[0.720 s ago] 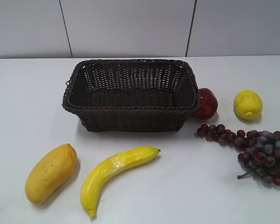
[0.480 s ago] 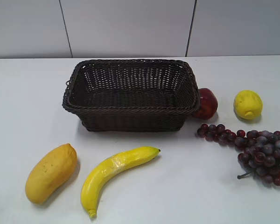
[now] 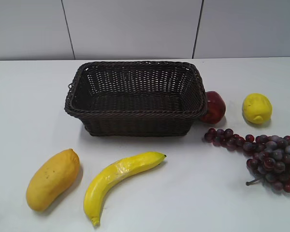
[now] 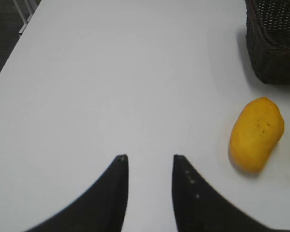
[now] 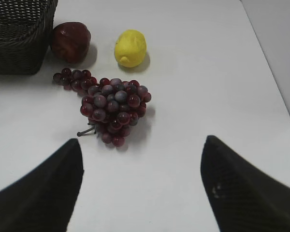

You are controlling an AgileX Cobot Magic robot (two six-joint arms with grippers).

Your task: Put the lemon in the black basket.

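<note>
The lemon [image 3: 256,108] sits on the white table at the right, beyond the grapes; it also shows in the right wrist view [image 5: 131,48]. The black basket [image 3: 135,113] stands empty at the table's middle back; its corner shows in the right wrist view [image 5: 19,43] and in the left wrist view [image 4: 275,53]. My right gripper [image 5: 141,142] is wide open and empty, well short of the lemon, with the grapes between. My left gripper [image 4: 150,157] is open and empty over bare table. Neither gripper shows in the exterior view.
A red apple [image 3: 213,107] rests against the basket's right side, left of the lemon. A bunch of dark grapes [image 3: 266,154] lies in front of the lemon. A mango [image 3: 53,179] and a banana [image 3: 118,179] lie front left. The table's left edge [image 4: 9,63] is near.
</note>
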